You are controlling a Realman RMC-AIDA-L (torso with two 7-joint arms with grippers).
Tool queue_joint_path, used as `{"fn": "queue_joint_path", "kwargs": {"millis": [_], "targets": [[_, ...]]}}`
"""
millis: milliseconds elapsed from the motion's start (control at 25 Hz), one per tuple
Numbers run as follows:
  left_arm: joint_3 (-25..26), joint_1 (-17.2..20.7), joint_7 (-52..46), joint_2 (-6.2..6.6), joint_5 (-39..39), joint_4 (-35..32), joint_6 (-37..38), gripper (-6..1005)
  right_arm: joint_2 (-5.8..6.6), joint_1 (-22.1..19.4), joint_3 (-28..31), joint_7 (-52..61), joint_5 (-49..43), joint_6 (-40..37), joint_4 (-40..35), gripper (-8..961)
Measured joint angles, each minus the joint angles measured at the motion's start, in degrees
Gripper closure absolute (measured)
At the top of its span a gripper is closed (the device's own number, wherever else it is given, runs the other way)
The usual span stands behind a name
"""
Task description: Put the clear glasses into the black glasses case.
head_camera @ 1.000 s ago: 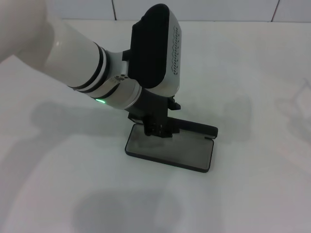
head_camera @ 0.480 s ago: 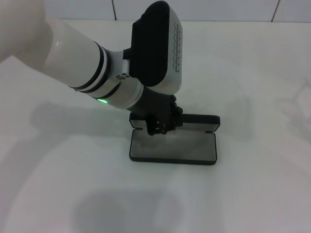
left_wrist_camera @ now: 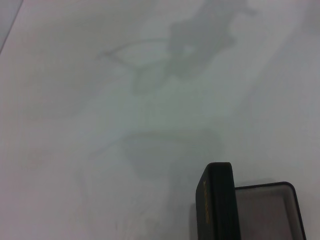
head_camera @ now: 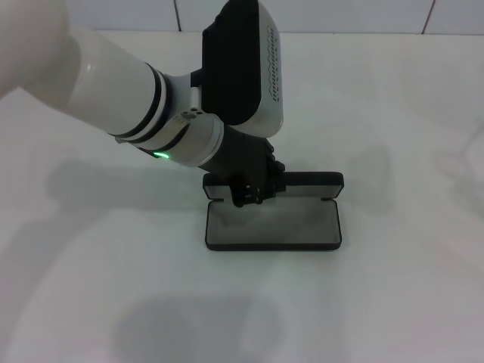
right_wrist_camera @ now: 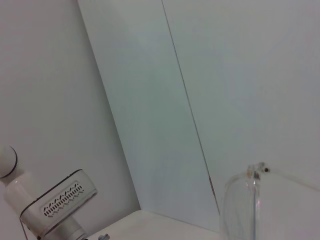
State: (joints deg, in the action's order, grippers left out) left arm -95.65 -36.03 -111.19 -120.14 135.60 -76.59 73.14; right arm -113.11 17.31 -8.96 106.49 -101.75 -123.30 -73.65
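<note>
The black glasses case (head_camera: 274,225) lies open mid-table, grey lining up, its lid (head_camera: 311,181) standing upright along the far side. My left gripper (head_camera: 253,192) comes down on the lid's middle near the hinge and looks shut on it. The left wrist view shows the lid edge-on (left_wrist_camera: 218,200) with orange lettering and the tray beside it. The clear glasses (head_camera: 460,162) are held up in my right gripper, apart from the case; only their shadow shows on the table at the far right and in the left wrist view (left_wrist_camera: 145,65), but they show close up in the right wrist view (right_wrist_camera: 245,200). My right gripper is out of view.
White tabletop all around, with a tiled wall (head_camera: 318,15) along the far edge. The left arm's bulky white and black wrist (head_camera: 242,76) hangs over the area behind the case and hides it.
The case has swung from skewed to square with the table's front edge and shifted slightly right, moving together with my left gripper. The glasses stayed put.
</note>
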Motion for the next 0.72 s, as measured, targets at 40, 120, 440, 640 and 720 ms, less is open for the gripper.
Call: {"fn": "queue_joint_path", "kwargs": {"millis": [40,120,440,640,720], "targets": [[-0.01,0.00,-0.05,0.00,0.00,0.00,-0.02,756,0.00,0.00,0.00,0.00,0.02,0.00,0.00,838],[-0.09,0.00,-0.23,-0.01,0.00,0.09,-0.04,742,0.00,0.00,0.00,0.01,0.19,0.00,-0.01,838],[-0.11,0.75,-0.41,0.03,-1.07,-0.24,-0.05,683,0.03,-0.08,0.11,0.06,0.89,0.00,-0.01,838],[-0.08,0.78,-0.17,0.18,-2.02,-0.24,0.25,647,0.24,-0.09,0.09,0.13,1.40,0.00,-0.01,837],[0.12,0.82,-0.14,0.21,-2.15,-0.24,0.45,632,0.26,-0.09,0.09,0.12,1.48,0.00,-0.01,837]]}}
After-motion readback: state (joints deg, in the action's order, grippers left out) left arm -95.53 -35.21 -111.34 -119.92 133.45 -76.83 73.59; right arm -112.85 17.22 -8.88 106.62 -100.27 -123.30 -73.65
